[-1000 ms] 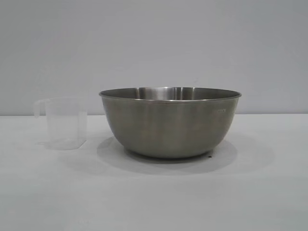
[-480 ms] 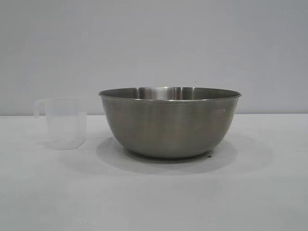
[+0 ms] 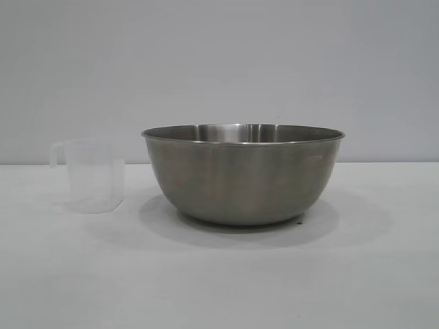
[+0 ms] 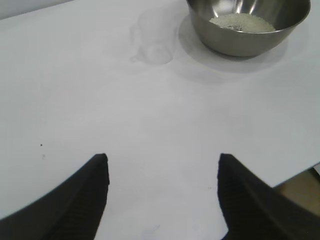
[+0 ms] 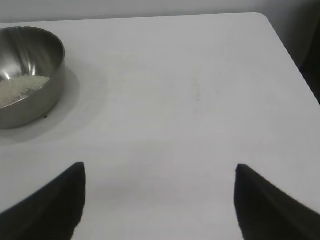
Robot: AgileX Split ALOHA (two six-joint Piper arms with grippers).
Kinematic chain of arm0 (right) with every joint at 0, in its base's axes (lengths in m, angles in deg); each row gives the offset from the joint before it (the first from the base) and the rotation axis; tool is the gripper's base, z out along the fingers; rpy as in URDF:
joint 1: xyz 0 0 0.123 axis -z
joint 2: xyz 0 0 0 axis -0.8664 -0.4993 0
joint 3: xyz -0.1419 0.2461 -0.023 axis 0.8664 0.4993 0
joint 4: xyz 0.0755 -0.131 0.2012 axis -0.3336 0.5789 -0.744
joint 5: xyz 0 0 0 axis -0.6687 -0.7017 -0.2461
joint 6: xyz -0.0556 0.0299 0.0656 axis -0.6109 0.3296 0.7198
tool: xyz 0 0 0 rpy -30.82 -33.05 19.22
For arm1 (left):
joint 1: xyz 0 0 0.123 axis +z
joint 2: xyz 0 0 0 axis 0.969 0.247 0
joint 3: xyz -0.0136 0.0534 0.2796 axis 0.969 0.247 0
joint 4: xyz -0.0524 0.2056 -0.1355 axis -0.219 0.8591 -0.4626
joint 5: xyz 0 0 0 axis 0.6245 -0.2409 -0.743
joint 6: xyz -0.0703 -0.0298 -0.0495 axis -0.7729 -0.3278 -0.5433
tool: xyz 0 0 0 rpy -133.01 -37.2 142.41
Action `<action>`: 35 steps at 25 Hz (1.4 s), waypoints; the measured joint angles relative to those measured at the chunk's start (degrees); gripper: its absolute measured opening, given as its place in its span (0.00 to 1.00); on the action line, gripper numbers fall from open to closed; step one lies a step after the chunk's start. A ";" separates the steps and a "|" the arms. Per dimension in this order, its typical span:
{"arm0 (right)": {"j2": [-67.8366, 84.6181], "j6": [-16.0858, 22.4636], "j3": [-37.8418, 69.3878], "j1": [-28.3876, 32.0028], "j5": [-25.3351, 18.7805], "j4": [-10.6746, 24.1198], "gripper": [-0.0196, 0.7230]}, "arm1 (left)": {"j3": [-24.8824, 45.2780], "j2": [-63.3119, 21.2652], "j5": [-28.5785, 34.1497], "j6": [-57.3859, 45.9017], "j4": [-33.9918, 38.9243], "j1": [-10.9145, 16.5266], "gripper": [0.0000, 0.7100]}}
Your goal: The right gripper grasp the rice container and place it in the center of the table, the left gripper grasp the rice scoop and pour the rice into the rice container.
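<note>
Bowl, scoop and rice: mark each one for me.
Bowl (image 3: pixel 240 181): exterior view, middle of its outer wall.
Scoop (image 3: pixel 94 179): exterior view, front of the clear cup body.
Rice (image 4: pixel 242 22): left wrist view, centre of the heap inside the bowl.

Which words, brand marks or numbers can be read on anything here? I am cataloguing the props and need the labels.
None can be read.
Rice container: a faint mark near its rim on the right side, too small and blurred to read.
Rice scoop: no legible measuring lines or numbers.
Table: no print, only tiny dark specks.
</note>
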 joint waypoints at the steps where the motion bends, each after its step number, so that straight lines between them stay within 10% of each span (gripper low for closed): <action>1: 0.00 0.00 0.00 0.00 0.00 0.00 0.77 | 0.00 0.00 0.00 0.00 0.00 1.43 0.55; 7: 0.00 0.00 0.00 0.00 0.00 0.00 0.77 | 0.00 0.00 0.00 -0.10 0.00 6.10 0.55; 35: 0.00 0.00 0.00 -1.46 0.00 0.00 0.77 | 0.00 0.00 0.00 -0.10 0.00 6.22 0.55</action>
